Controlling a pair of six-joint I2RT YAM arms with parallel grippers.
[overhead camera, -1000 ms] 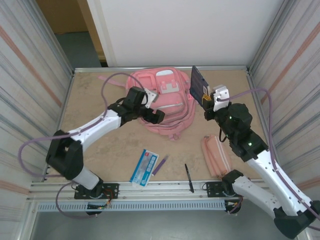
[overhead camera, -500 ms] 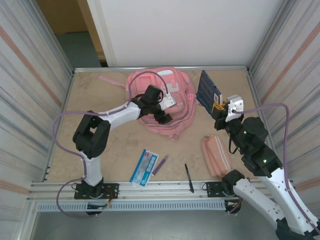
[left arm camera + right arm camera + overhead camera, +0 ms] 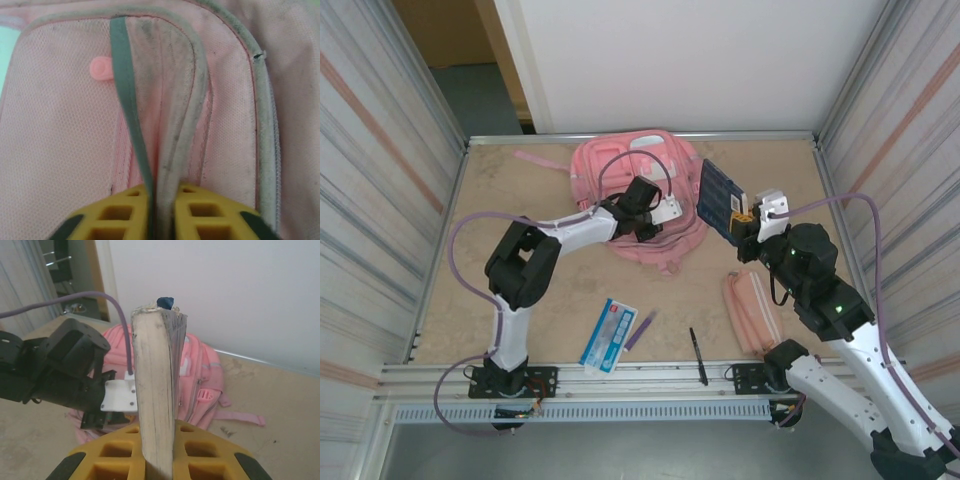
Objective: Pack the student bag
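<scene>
The left gripper [image 3: 156, 201] is clamped on the student bag [image 3: 597, 166] at its opening edge. The right gripper [image 3: 158, 439] grips a blue book [image 3: 717, 194] just right of the bag. Apparently nothing is packed yet: pencil case [image 3: 752, 312], pen [image 3: 697, 356] and packet [image 3: 609, 335] lie nearer.

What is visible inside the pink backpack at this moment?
Nothing of its inside shows. The fabric of the student bag covers it, and the left pincer is shut on a grey-trimmed fold; any contents are hidden.
</scene>
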